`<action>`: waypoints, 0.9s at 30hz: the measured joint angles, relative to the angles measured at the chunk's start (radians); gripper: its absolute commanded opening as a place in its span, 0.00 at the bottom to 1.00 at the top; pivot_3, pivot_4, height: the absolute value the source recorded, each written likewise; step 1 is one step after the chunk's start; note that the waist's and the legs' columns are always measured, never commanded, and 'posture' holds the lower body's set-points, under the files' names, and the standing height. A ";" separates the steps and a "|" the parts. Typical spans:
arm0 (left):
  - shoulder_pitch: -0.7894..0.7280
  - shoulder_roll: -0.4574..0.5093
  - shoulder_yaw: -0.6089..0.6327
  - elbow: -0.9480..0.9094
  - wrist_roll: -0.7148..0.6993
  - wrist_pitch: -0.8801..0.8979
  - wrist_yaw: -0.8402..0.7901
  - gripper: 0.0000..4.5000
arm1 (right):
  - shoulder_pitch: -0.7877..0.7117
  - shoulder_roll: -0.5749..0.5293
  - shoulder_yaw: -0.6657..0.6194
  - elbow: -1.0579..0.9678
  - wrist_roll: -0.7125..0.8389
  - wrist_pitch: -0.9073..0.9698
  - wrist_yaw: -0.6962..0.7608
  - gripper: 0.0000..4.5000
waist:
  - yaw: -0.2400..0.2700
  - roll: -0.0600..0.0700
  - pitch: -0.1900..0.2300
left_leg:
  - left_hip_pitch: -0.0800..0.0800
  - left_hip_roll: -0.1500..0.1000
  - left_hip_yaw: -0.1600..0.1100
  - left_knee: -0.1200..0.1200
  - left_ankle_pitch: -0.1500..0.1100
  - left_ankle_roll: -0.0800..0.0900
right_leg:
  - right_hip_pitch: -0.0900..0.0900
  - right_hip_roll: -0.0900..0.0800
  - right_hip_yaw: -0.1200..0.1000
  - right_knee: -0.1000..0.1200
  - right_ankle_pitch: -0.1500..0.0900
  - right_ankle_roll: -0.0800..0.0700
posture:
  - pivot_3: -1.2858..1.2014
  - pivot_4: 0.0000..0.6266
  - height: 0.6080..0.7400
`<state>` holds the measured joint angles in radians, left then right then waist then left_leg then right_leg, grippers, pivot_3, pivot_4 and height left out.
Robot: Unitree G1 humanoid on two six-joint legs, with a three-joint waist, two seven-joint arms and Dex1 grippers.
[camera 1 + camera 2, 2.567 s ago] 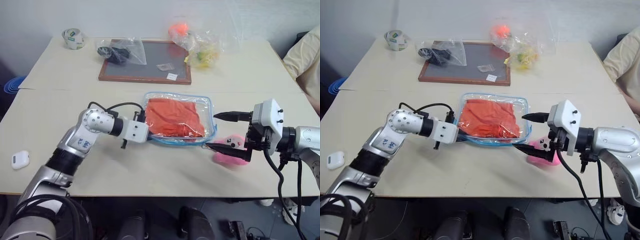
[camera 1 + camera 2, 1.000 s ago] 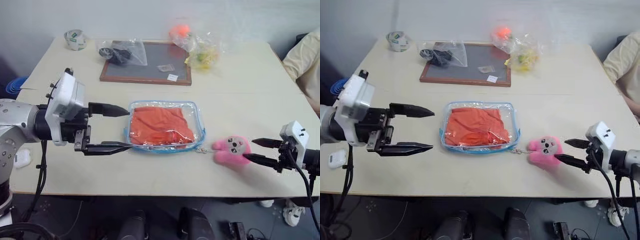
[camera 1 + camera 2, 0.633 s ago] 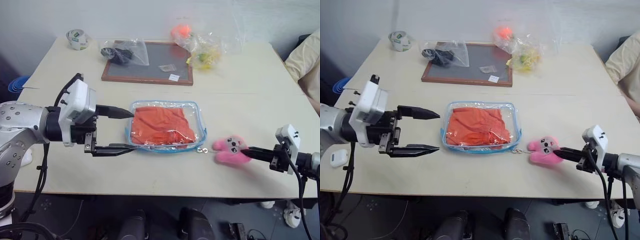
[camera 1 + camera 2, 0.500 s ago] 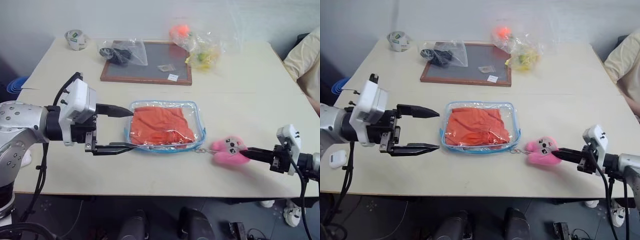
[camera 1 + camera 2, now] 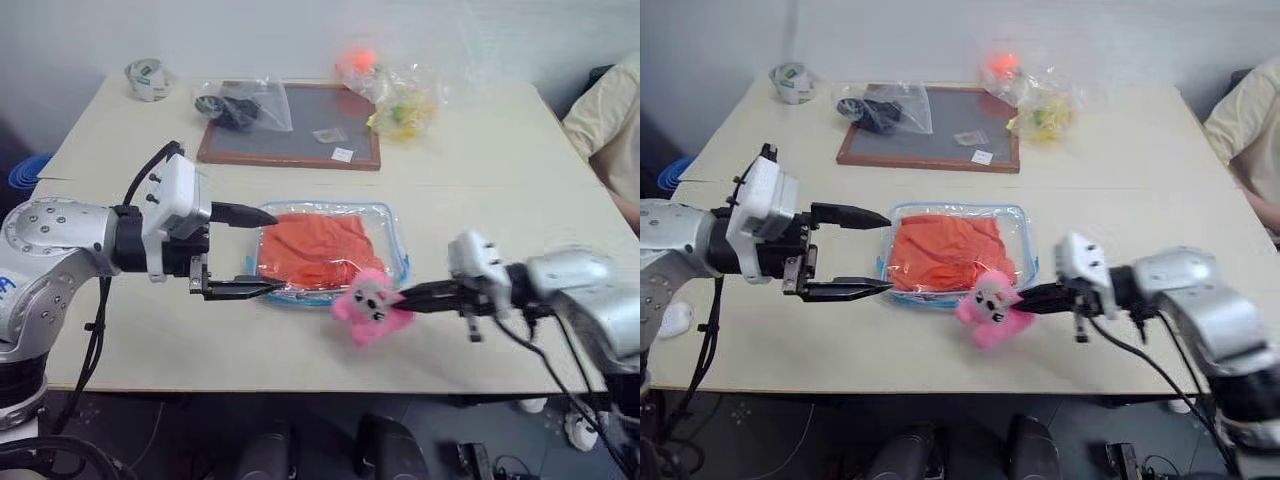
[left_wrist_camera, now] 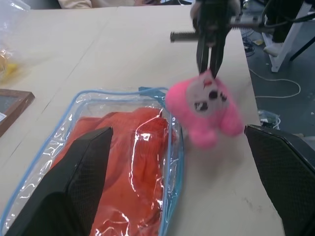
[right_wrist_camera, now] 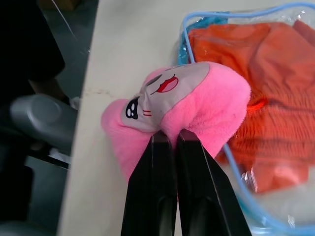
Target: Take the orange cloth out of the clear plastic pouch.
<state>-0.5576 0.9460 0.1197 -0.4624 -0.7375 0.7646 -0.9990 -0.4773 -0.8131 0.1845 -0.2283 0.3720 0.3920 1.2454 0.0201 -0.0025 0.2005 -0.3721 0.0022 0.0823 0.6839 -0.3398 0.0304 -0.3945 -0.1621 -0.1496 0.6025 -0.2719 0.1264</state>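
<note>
Pale, smooth bench (image 5: 480, 180) seen from above. At centre, lying flat, a clear glossy pouch (image 5: 390, 230) with rounded corners and light-blue trim; inside it, filling most of the space, a wrinkled orange cloth (image 5: 320, 250) of soft fabric. At the pouch's near right corner, a fuzzy pink charm (image 5: 368, 305) with a pale stitched face, pinched by the right claw (image 7: 166, 138), its two black fingers pressed together on the plush, reaching in from the right. At the pouch's left edge, the left claw (image 5: 262, 250), spread wide, with tapered black fingers, one above the edge and one at its near side, gripping nothing. Farther back: a flat dark board (image 5: 250, 140) in a reddish-brown frame, with two small white scraps on it; a crinkled clear bag of dark items (image 5: 240, 102) overlapping its left corner; a roll of tape (image 5: 147, 78) at the far left; a clear bag of yellow things (image 5: 405, 105) and an orange ball (image 5: 357, 60) at the board's right end. At the right edge, a person's pale yellow sleeve (image 5: 605, 110).
</note>
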 measured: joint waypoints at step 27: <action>-0.111 -0.157 -0.337 0.107 0.269 -0.196 -0.073 1.00 | 0.040 -0.002 -0.047 -0.085 -0.083 -0.111 0.002 1.00 | 0.010 0.000 0.000 | -0.002 -0.003 -0.001 0.001 0.000 0.000 | 0.001 0.000 -0.001 -0.001 0.000 0.000 | 0.52 0.24 1.00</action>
<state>-0.6686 0.7895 -0.2171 -0.3558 -0.4686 0.5687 -1.0721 -0.4376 -0.8147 0.1374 -0.3135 0.2887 0.2809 1.2471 0.0297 -0.0030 0.2002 -0.3738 -0.0007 0.0815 0.6854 -0.3398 0.0308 -0.3936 -0.1618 -0.1509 0.6020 -0.2718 0.1264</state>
